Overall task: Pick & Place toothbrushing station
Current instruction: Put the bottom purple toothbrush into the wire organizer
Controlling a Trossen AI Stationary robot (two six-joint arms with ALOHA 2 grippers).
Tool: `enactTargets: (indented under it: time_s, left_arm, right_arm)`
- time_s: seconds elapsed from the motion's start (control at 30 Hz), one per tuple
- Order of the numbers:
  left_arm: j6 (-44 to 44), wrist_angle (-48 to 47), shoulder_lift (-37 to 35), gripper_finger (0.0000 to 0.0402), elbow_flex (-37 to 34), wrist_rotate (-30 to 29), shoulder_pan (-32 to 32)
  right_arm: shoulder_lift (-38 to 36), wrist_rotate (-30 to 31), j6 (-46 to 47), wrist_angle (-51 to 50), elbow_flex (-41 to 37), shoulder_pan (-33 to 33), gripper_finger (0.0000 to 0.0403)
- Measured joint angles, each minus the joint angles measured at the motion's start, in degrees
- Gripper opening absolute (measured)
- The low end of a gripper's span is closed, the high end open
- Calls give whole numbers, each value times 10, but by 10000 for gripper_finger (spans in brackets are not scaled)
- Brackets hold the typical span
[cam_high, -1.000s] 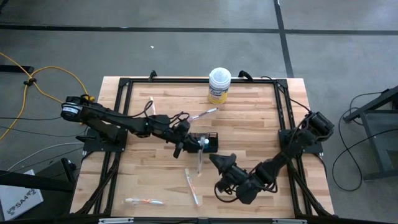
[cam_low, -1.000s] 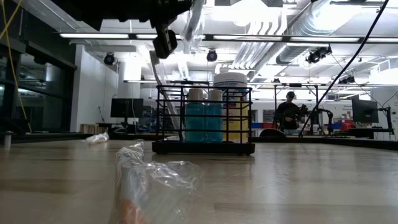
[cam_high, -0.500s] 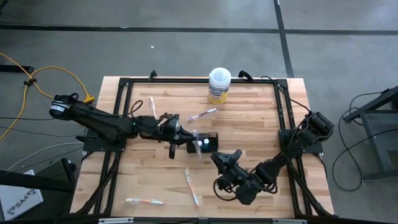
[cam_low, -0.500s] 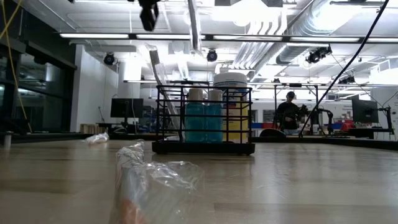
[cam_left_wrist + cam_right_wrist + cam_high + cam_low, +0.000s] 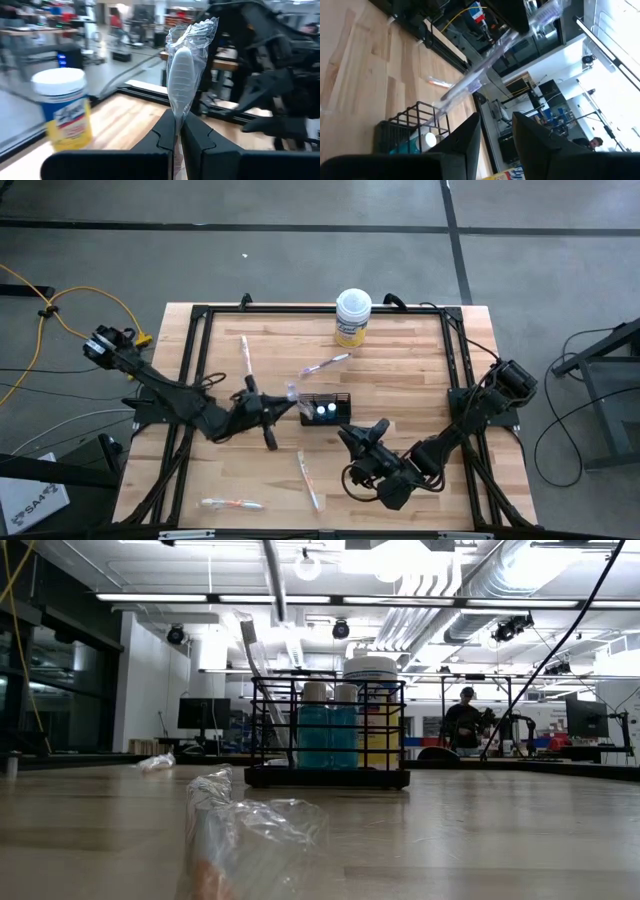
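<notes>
Your pale wooden bench (image 5: 400, 380) sits on grey floor. Centred, the black mesh holder (image 5: 325, 409) carries two teal tubes (image 5: 327, 735). At its 9 o'clock, your left claw (image 5: 290, 404) pinches a wrapped toothbrush (image 5: 183, 70); your right claw (image 5: 352, 436) is half-open, empty.

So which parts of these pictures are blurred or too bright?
Low view: the crinkled plastic wrapper up close is out of focus, and the ceiling lights glare. Left wrist view: the yellow tub and the room behind are blurred, while the wrapped toothbrush is sharp.

A pale, smooth wooden table (image 5: 400, 380) with visible grain. A black wire-mesh holder (image 5: 328, 730) of thin metal rods. Toothbrush (image 5: 182, 70) sealed in crinkly, glossy clear plastic.
</notes>
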Motion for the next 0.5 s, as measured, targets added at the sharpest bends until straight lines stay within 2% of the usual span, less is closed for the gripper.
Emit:
enactTargets:
  time_s: [0.13, 0.37, 0.5]
  left_arm:
    - [0, 7, 12, 3, 0, -58, -14]
    - [2, 40, 49, 3, 0, -98, -11]
    - [35, 91, 71, 3, 0, -118, -11]
  right_arm:
    - [0, -18, 16, 0, 0, 0, 105]
    - [0, -41, 41, -4, 0, 0, 105]
    - [0, -41, 43, -7, 0, 0, 105]
